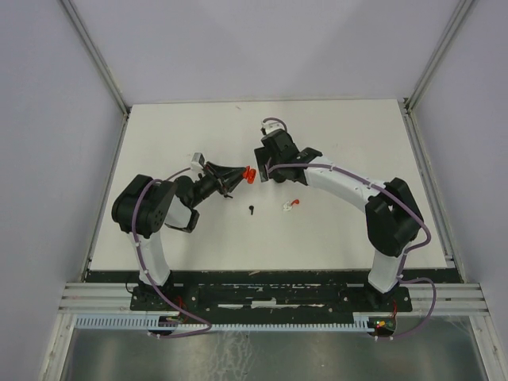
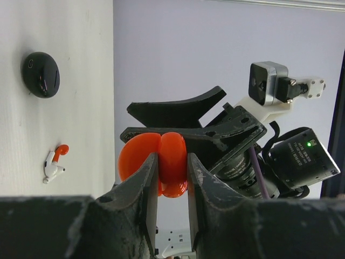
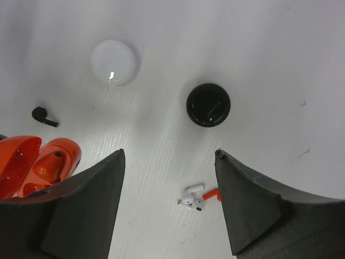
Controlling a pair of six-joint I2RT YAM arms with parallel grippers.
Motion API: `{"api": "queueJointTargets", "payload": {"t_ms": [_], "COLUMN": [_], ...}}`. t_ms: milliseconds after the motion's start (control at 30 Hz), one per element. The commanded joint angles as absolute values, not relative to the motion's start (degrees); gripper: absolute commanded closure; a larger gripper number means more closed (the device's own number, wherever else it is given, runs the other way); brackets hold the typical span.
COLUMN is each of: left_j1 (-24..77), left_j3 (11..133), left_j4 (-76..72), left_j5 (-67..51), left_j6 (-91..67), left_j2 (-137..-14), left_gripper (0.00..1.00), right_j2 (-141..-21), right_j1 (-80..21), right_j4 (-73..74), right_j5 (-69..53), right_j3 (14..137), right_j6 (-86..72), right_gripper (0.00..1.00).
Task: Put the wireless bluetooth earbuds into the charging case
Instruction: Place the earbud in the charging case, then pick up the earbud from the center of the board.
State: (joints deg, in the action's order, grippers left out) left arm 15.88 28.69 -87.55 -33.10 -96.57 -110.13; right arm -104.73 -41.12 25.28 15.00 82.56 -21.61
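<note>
Altogether, five earbuds (image 3: 191, 197), two discs (image 3: 113, 62) and one red charging case (image 3: 38, 162) show.

The clamshell-shaped orange-red plastic charging case (image 2: 173, 162) is smooth and highly glossy, with bright highlights on its curves. The black plastic fingers (image 2: 141, 199) of the left gripper (image 2: 171, 161) pressing on it are matt and rough, grainy and scuffed. The right gripper (image 3: 170, 156) has the same dull, coarse black finish. The white table (image 3: 269, 65) under the charging case is matt with fine parallel ribbing. Near the charging case, the small black stemmed plastic earbuds look smooth with a low sheen. Farther from it, the round white plastic disc (image 3: 112, 62) and round black plastic disc (image 3: 208, 104) are smooth and shiny. The white plastic earbuds (image 3: 191, 198) and red plastic earbud (image 3: 213, 192) are glossy.
</note>
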Motion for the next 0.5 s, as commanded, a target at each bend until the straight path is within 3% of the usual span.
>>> {"api": "queueJointTargets", "payload": {"t_ms": [0, 467], "left_j1": [15.36, 13.99], "left_j3": [30.05, 29.4], "left_j4": [-93.83, -95.93], "left_j5": [-33.57, -33.7], "left_j6": [-95.18, -95.21], "left_j2": [-108.95, -109.75], "left_gripper": [0.97, 0.97], "right_j2": [-100.09, -94.36], "right_j1": [-40.93, -35.26], "right_j4": [24.56, 30.82], "right_j5": [18.18, 19.16], "right_j3": [78.89, 66.22], "right_j6": [-22.23, -31.08], "right_gripper": [0.25, 0.31]}}
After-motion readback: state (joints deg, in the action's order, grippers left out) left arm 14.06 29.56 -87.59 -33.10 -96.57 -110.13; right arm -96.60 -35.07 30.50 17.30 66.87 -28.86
